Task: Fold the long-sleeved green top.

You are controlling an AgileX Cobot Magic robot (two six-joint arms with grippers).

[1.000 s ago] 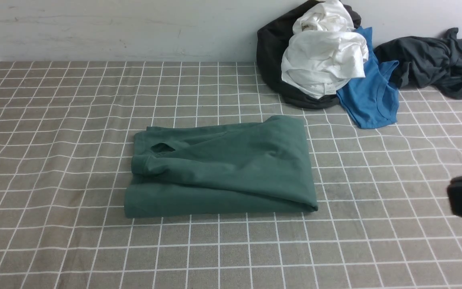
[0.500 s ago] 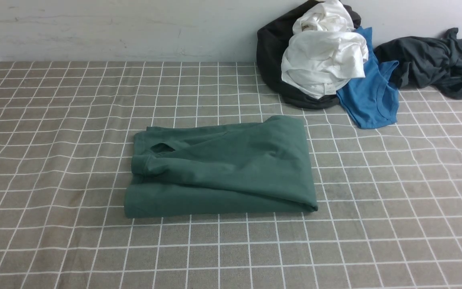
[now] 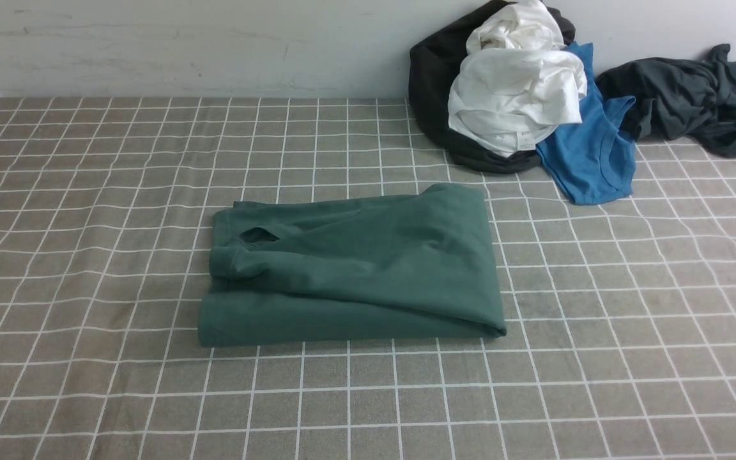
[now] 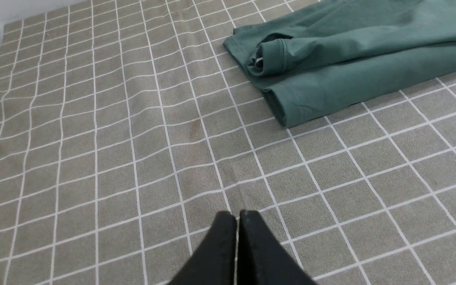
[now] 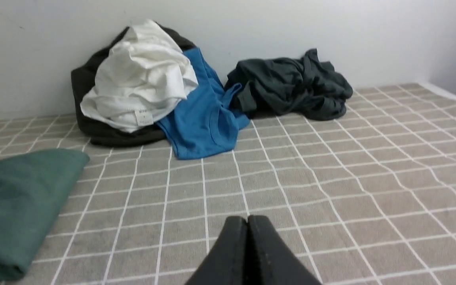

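**Green top (image 3: 355,268) folded, arms drawn back**

Lies mid-bench as a soft, matte rectangle, rounded fold on its right, cuff and collar bunched at its left. Rests on the checked bench (image 3: 87,191). Far back: crumpled pile of clothes (image 3: 521,96). Gone from the front view since a second ago: right gripper (image 5: 247,237), pressed closed on nothing. Likewise closed and empty, left gripper (image 4: 237,233). Folding looks finished.
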